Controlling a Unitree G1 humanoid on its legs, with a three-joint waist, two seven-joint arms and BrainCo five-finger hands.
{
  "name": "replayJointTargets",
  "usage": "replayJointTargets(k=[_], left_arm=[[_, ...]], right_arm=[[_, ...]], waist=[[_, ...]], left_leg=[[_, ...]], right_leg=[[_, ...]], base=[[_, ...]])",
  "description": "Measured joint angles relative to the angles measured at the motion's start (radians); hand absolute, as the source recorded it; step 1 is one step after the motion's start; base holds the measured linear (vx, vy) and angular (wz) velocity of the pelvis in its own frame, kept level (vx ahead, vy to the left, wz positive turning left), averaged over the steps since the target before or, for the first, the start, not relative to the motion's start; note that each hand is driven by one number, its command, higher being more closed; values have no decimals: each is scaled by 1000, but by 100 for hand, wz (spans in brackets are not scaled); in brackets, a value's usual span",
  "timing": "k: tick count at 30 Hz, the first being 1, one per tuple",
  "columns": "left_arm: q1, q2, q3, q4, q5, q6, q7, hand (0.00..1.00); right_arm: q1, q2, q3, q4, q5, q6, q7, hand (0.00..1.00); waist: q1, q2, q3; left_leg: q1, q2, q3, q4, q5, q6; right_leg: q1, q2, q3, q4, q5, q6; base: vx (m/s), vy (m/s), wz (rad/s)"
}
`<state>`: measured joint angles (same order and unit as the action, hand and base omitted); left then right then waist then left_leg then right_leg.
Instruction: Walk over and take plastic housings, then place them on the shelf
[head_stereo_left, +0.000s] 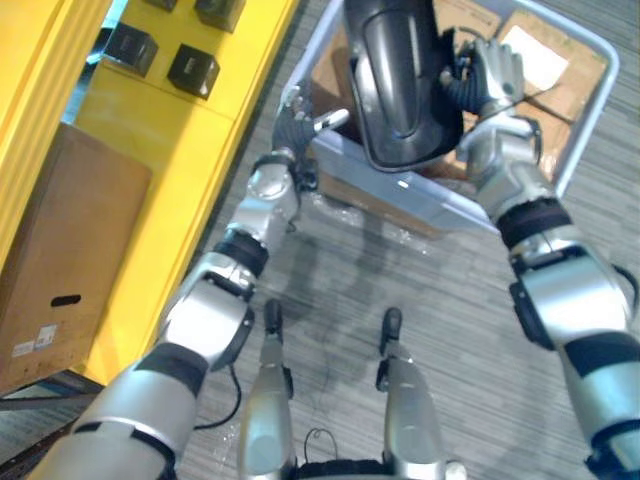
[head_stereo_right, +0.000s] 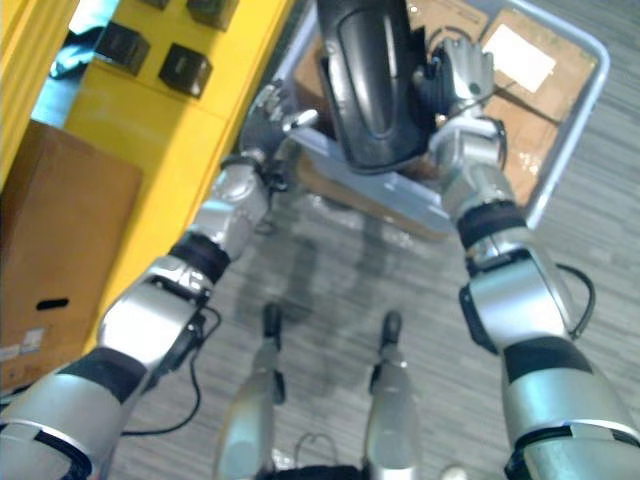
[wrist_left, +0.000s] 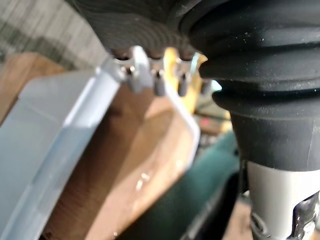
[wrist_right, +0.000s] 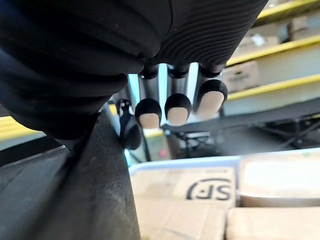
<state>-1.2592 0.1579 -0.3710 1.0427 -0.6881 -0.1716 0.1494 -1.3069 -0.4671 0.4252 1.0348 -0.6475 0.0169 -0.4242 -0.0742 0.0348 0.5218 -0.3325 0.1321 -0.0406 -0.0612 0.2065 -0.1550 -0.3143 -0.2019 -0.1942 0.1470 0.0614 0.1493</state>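
Grey crate (head_stereo_left: 592, 100) holds cardboard boxes (head_stereo_left: 565, 88); black housing (head_stereo_left: 400, 80) above.

The upper end of the black housing (head_stereo_left: 400, 80) was cut off by the top edge in both eye views. Much of the grey bin (head_stereo_left: 588, 110) and its cardboard boxes (head_stereo_left: 560, 85) was hidden behind the housing. The left hand (head_stereo_left: 292, 125) was open and held nothing. The brown carton (head_stereo_left: 60, 250) was cut off at the side.
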Motion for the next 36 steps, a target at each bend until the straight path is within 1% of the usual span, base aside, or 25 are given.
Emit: replayJointTargets(k=[2, 4, 10, 16, 17, 20, 21, 23, 24, 26, 28, 32, 34, 36], left_arm=[[-4, -6, -5, 0, 0, 0, -2, 0], [-4, -11, -13, 0, -1, 1, -1, 0], [-4, -2, -36, 2, -13, 4, 5, 0], [2, 26, -47, 3, -62, 32, 27, 0], [2, 33, -50, 3, -68, 37, 32, 100], [23, 35, -73, 4, -99, 42, 45, 100], [32, 38, -73, 4, -100, 42, 46, 100], [40, 54, -82, 4, -101, 44, 46, 100], [40, 64, -85, 4, -103, 45, 47, 100], [40, 70, -98, 5, -120, 47, 53, 100], [44, 99, -123, 8, -131, 50, 60, 100], [47, 101, -122, 8, -184, 49, 63, 100], [48, 102, -120, 8, -217, 49, 63, 100], [48, 102, -116, 8, -231, 45, 63, 100]], right_arm=[[3, 9, 3, -7, -11, -2, 0, 100], [20, 12, 32, -37, -16, -2, 0, 100], [76, 14, 58, -114, -34, 0, -1, 100], [154, 15, 110, -254, -34, -2, -16, 100], [176, 16, 118, -289, -35, -3, -22, 100], [246, 28, 129, -366, -34, -3, -60, 100], [260, 30, 130, -381, -34, -3, -63, 100], [286, 24, 144, -434, -35, -4, -78, 100], [302, 24, 150, -467, -35, -16, -81, 100], [336, 23, 176, -527, -37, -34, -83, 100], [364, 26, 195, -589, -37, -56, -83, 100], [386, 27, 191, -636, -36, -65, -85, 100], [406, 28, 185, -643, -36, -82, -94, 100], [425, 28, 184, -658, -36, -82, -95, 100]], waist=[[0, 0, 0], [0, -1, 0], [2, -2, -1], [-2, -6, -2], [-3, -7, -2], [-6, -14, -4], [-6, -20, -7], [-16, -35, -14], [-22, -43, -19], [-23, -51, -22], [-21, -63, -30], [-22, -73, -38], [-22, -83, -44], [-20, -84, -44]], left_leg=[[0, 0, 0, 0, 0, 0], [0, 0, -1, 0, 0, 0], [0, 0, -1, 0, 0, 0], [0, 0, -1, 0, 0, 0], [2, 0, -1, 0, 0, 0], [30, 0, -1, -7, 0, 0], [35, 0, 0, -10, 0, 0], [37, 0, -2, -11, -1, 0], [40, 0, -2, -13, -1, 0], [58, 0, 1, -16, -2, 1], [79, 3, 20, -15, -10, 3], [91, 6, 23, -15, -12, 1], [91, 7, 25, -16, -14, 1], [91, 7, 27, -16, -15, 1]], right_leg=[[0, 0, 0, 0, 0, 0], [0, 0, 0, 0, 0, 0], [2, 0, 0, -2, 0, 0], [4, 1, 0, -5, 0, 0], [6, 1, -1, -6, 0, 0], [41, 2, -6, -22, 0, 0], [43, 2, -4, -23, 0, 0], [53, 3, -9, -35, 0, 0], [55, 4, -10, -36, 0, 0], [74, 4, -9, -42, 0, 0], [89, 7, 3, -51, -1, 1], [103, 10, 4, -56, 0, 1], [104, 11, 6, -60, 0, 0], [104, 12, 7, -66, 3, 0]], base=[[14, -32, 0], [7, -30, 0], [-6, -24, 0], [-1, -11, 0], [0, 0, 0], [8, -4, 1], [0, 0, 0], [6, -10, 2], [0, 0, 0], [10, -9, -5], [15, -18, -15], [2, -4, -2], [0, 0, 0], [0, 0, 0]])
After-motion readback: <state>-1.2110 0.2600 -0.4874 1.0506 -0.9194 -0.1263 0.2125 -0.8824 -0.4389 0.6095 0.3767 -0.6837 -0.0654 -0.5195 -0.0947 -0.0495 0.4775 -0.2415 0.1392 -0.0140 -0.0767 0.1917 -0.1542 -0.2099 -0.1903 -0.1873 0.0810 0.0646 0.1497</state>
